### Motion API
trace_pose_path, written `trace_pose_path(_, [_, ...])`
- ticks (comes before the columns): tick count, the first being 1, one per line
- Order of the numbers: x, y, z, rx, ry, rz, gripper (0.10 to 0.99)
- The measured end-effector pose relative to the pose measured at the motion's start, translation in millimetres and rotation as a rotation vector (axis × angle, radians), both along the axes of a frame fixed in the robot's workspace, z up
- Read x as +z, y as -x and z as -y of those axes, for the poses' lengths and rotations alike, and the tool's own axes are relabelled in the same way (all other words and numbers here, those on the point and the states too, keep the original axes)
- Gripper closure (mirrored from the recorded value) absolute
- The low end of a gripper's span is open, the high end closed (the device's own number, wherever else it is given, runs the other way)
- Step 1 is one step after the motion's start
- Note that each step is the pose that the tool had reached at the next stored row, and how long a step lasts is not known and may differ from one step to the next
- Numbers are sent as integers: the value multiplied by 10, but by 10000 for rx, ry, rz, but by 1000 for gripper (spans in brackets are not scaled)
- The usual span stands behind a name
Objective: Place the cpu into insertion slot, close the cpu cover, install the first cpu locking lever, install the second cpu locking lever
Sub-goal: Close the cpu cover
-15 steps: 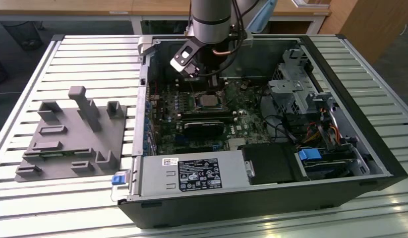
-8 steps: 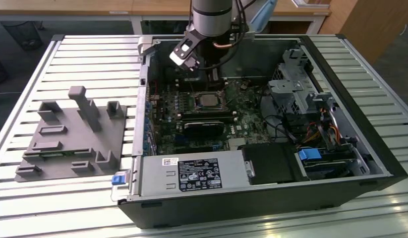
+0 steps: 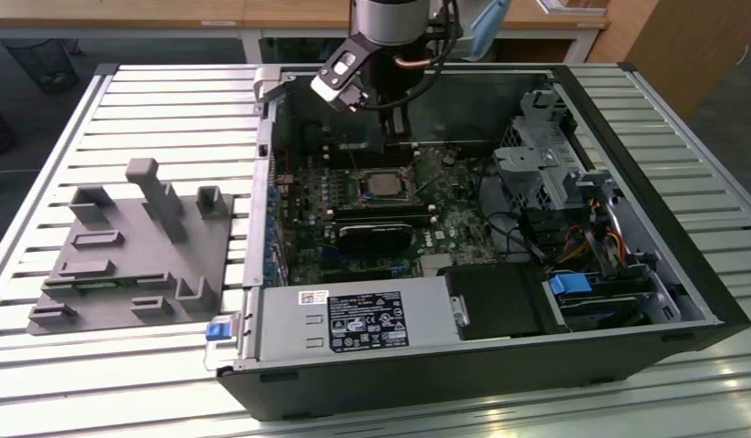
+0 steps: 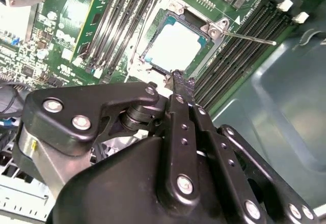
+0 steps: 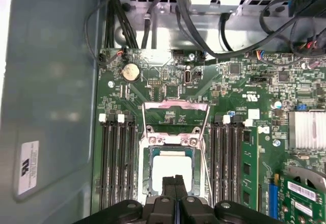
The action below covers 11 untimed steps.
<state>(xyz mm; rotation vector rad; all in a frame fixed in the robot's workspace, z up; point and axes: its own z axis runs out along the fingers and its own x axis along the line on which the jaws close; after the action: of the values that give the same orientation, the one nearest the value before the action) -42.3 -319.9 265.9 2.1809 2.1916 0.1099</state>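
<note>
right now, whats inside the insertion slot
The cpu lies inside the insertion slot, silver top up. The gripper covers one edge of it, and whatever is beneath the chip is hidden.

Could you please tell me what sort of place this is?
Probably a robotics lab or workshop: an open computer case lies on a slatted metal table, a grey fixture block sits beside it, and a robot arm reaches into the case.

Exterior view high over the whole case (image 3: 473,374); both wrist views close above the insertion slot (image 5: 170,151)
</note>
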Motion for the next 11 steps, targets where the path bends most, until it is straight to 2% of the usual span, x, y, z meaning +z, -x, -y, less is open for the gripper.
trace_pose_path(5, [81, 0, 0, 0, -1, 0, 980])
trace_pose_path(8, [85, 0, 6, 2, -25, 1, 980])
trace_pose_path(11, [85, 0, 44, 0, -31, 0, 980])
